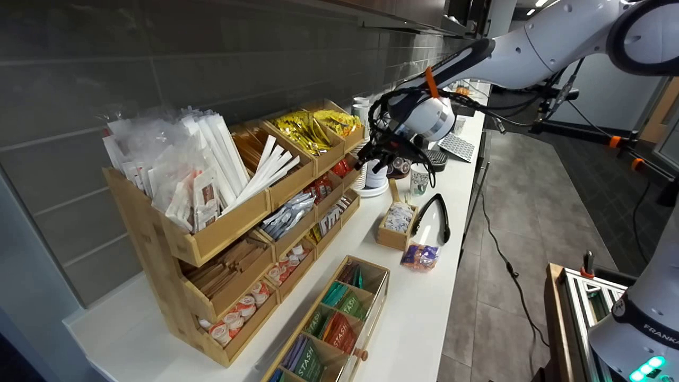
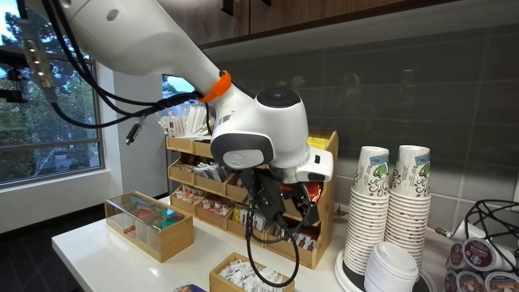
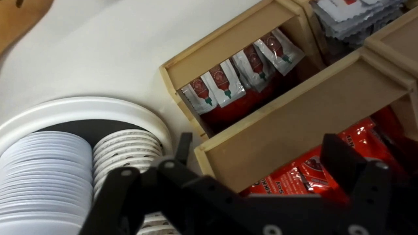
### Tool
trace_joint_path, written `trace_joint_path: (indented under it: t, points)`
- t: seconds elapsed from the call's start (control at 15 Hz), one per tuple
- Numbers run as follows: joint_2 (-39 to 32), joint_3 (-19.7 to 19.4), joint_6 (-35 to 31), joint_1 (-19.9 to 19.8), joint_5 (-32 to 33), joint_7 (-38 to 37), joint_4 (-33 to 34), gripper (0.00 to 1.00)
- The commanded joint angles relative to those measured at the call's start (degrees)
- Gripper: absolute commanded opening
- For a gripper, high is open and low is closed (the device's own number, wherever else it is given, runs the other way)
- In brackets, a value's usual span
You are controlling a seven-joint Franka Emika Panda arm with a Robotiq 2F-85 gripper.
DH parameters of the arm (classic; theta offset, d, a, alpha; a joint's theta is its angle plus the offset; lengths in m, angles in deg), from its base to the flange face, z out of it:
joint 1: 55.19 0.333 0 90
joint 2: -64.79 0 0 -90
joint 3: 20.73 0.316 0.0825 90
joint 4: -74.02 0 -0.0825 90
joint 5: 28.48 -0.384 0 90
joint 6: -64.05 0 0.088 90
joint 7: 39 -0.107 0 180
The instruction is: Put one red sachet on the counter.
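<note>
Near the gripper (image 3: 261, 153), red packets (image 3: 290, 179) say "KIKKO" and "Soy". Well apart from it, 4 tea packets (image 1: 339, 333) say "STASH". The robot's base (image 1: 634, 321) says "FRANK".

The white bench (image 1: 419, 313) carries a tiered wooden rack (image 1: 159, 265); before the rack, a tea-bag box (image 2: 177, 239), a wooden packet box (image 1: 391, 239) and a purple-orange packet (image 1: 420, 257); beside its end, a round tray (image 3: 94, 105).

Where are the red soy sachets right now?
In the wrist view, the red soy sachets sit at lower right in a wooden bin, below the white bottle-print packets in the picture and partly hidden by the gripper.
</note>
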Motion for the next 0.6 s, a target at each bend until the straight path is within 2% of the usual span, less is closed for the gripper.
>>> trace_joint_path:
  t: [0.0, 0.53]
  points:
    - [-4.1, 0.9, -1.6, 0.1, -1.7, -1.6, 4.5, 1.00]
    - [-6.0, 0.3, -0.8, 0.7, 0.0, -4.8, 6.9, 1.00]
